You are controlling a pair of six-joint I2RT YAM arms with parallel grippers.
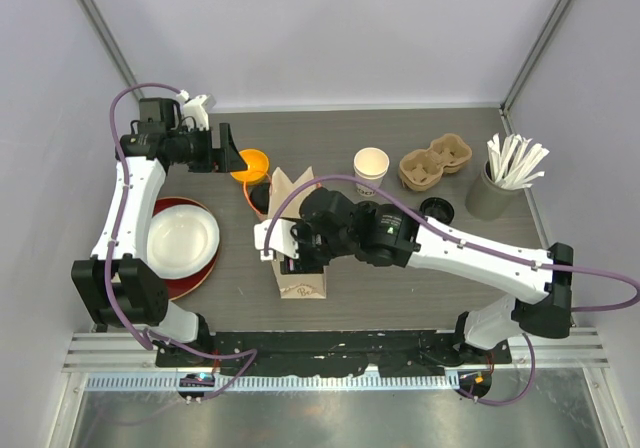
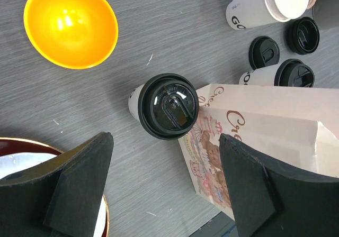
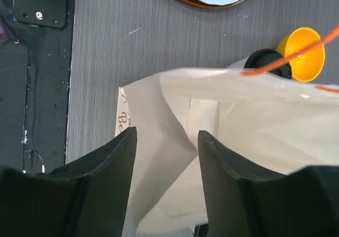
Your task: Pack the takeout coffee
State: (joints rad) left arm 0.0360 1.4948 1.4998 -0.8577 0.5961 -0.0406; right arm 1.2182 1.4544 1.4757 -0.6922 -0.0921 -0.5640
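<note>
One takeout coffee cup (image 2: 168, 106), white with a black lid, stands upright against the printed paper bag (image 2: 265, 126). It also shows in the top view (image 1: 258, 197) and behind the bag's rim in the right wrist view (image 3: 267, 62). A second lidded cup (image 2: 293, 73) stands beyond the bag. My left gripper (image 2: 164, 184) is open and empty, its jaws wide apart, above and short of the first cup. My right gripper (image 3: 167, 136) is open over the open bag (image 3: 238, 120), its jaws on either side of the bag's folded side wall.
An orange bowl (image 2: 70, 24) sits behind the cup. A lidless white cup (image 1: 371, 168), loose black lids (image 2: 264, 52), a cardboard cup carrier (image 1: 435, 163) and a grey holder with white utensils (image 1: 490, 196) are at the back right. A red plate (image 1: 200, 273) holding a white plate lies at the left.
</note>
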